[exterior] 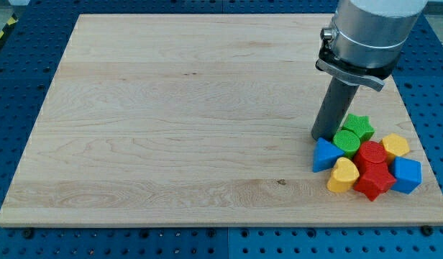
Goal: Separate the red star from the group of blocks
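Red star point(374, 181) wedged low in cluster; light, rigid, slick (likely skids). Tip point(319, 137) beside blue block point(324, 154). No claw fitted.

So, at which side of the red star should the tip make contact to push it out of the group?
My tip cannot grip, only push. The red star lies at the cluster's bottom edge, with the red cylinder just above it, the yellow heart left and a blue block right. Probably best to touch its upper side and push toward the view's bottom, its only open side.
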